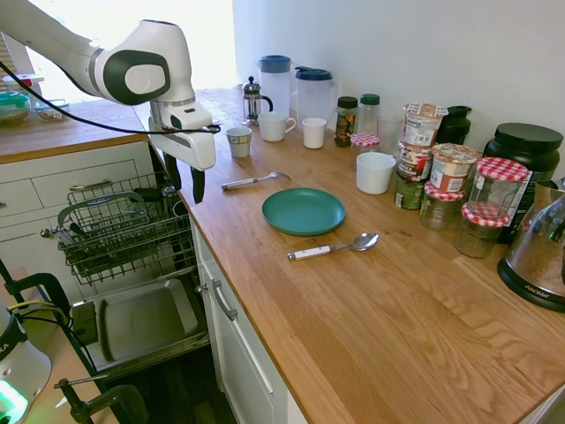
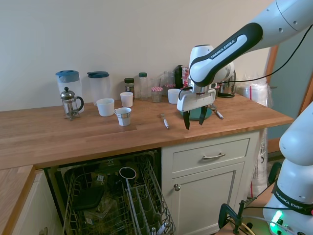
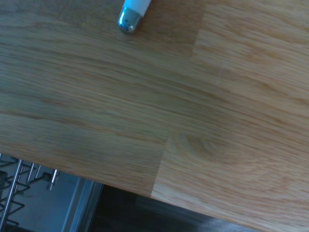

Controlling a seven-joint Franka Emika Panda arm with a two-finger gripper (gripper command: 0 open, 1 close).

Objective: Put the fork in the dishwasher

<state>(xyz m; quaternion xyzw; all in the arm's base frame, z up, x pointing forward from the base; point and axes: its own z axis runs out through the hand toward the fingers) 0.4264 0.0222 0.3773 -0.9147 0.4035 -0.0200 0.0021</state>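
**Empty hand at the surface's edge**

The hand [image 1: 187,183] hangs with fingers apart, gripping nothing, over the front edge of the wooden surface [image 1: 371,309]. The fork [image 1: 253,180] lies just beyond, near the teal plate [image 1: 303,211]. The dishwasher [image 1: 124,256] stands open below, rack out.

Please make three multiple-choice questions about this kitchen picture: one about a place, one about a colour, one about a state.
1. Where does the fork lie?
A. on the countertop, behind the plate
B. in the dishwasher rack
C. on the plate

2. What colour is the plate?
A. white
B. teal
C. red

3. How does the gripper stand?
A. shut on the fork
B. shut on the spoon
C. open and empty

Answers:
1 A, the fork rests on the countertop between the plate and the cups.
2 B, it shows plainly teal.
3 C, its fingers hang apart above the counter edge, holding nothing.
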